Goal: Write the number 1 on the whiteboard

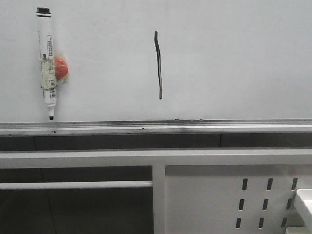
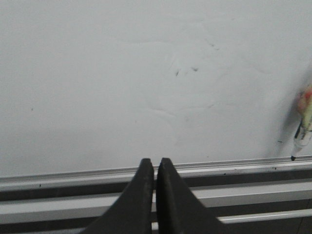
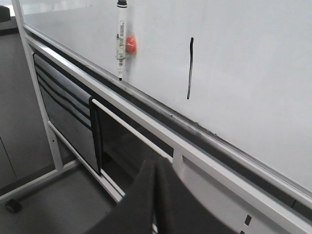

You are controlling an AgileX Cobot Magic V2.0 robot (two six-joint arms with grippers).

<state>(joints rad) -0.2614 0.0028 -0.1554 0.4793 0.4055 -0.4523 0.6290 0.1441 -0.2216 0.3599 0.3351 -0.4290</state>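
The number 1 (image 1: 158, 65) is a thin black, slightly curved vertical stroke on the whiteboard (image 1: 234, 58); it also shows in the right wrist view (image 3: 190, 68). A white marker pen (image 1: 47, 63) with a black cap and a red magnet hangs tip down at the board's left, just above the silver tray rail (image 1: 156, 127). It also shows in the right wrist view (image 3: 120, 39) and at the edge of the left wrist view (image 2: 303, 127). My left gripper (image 2: 156, 162) is shut and empty, facing the board (image 2: 146, 87). My right gripper (image 3: 155, 163) is shut and empty, away from the board (image 3: 253, 73). Neither gripper shows in the front view.
Below the rail runs a white metal frame (image 1: 156, 158) with a perforated panel (image 1: 263, 202) at lower right and a white bar (image 1: 73, 185) at lower left. A white block (image 1: 304, 204) sits at the far right edge. The stand's foot and a caster (image 3: 13, 205) rest on the grey floor.
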